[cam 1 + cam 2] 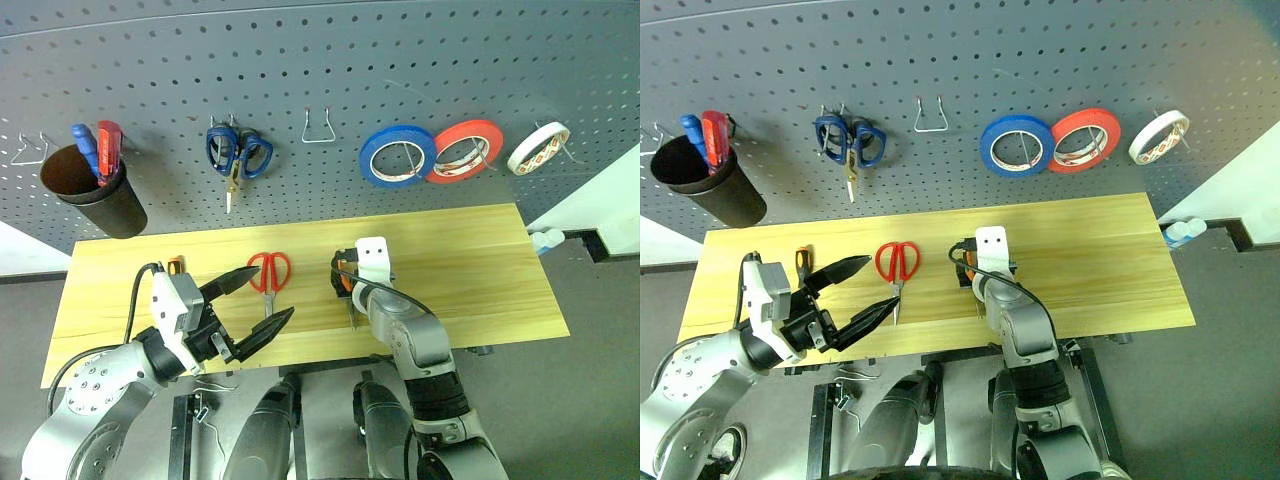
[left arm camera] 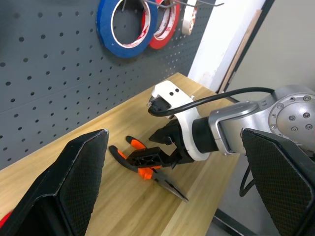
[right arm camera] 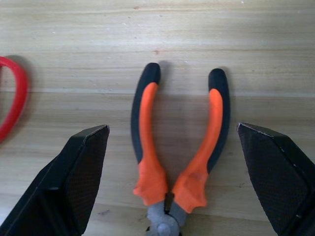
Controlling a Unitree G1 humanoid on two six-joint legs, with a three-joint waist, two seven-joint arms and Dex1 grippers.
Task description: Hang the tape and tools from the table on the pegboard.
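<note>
Hovering wide open over the long-nose pliers (image 3: 179, 147), the right gripper (image 2: 160, 147) with a black finger standing off each side of the orange-and-black handles and nothing clasped yet. Lying flat on the table (image 1: 480, 260), those pliers, handles toward the pegboard (image 1: 320, 60), nose toward the near edge. Waiting spread and empty near the front edge on the other side, the left gripper (image 1: 258, 306), pointing across at the red-handled scissors (image 1: 269, 272) resting just beyond its tips. Hanging already on its hook at the far right of the board, the tape (image 1: 538, 147) (beside the blue and red-orange rolls). Peeking out behind the left wrist, an orange-and-black handle, probably the screwdriver (image 1: 176, 265). Looking like the reach-to-grasp stage for the pliers; needing next a lowering until both handles sit between the fingers, then a firm closing before lifting toward the free hook (image 1: 318, 128).
</note>
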